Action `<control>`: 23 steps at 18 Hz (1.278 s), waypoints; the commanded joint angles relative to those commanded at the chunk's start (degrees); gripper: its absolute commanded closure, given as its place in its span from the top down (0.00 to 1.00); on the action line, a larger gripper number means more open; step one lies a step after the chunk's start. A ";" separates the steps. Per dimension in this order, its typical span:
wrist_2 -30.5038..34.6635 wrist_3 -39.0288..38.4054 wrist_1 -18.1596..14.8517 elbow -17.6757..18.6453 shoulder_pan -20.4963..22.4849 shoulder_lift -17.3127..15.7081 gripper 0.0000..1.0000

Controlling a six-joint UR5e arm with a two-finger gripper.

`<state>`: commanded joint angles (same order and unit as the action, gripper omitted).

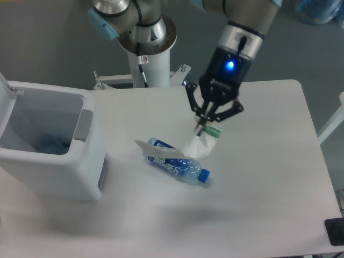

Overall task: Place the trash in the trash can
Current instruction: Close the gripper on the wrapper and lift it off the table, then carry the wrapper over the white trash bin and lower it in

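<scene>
My gripper hangs above the middle of the table, shut on the top of the clear plastic pouch, whose green strip shows by the fingers. The pouch dangles down and its lower end drapes over the small clear bottle. The bottle has a blue label and cap and lies on its side on the white table. The trash can, a boxy white bin with its lid swung open, stands at the left edge; something blue lies inside it.
The arm's white base column rises behind the table's far edge. The table's right edge runs well to the gripper's right. A dark object sits beyond the front right corner.
</scene>
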<state>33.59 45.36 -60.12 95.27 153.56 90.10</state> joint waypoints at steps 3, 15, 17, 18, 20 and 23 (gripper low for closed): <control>-1.51 -2.11 0.09 0.00 -2.99 -2.11 0.00; -1.77 1.47 0.88 0.44 -14.24 -3.27 0.00; -1.69 2.97 0.97 0.62 -15.39 -1.60 0.00; -1.69 3.24 0.97 0.53 -16.09 -0.90 0.00; -1.34 3.33 1.05 0.70 -17.58 0.60 0.00; -1.07 3.33 1.05 0.79 -19.26 1.40 0.00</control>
<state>32.52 48.69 -59.06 96.06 134.30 91.49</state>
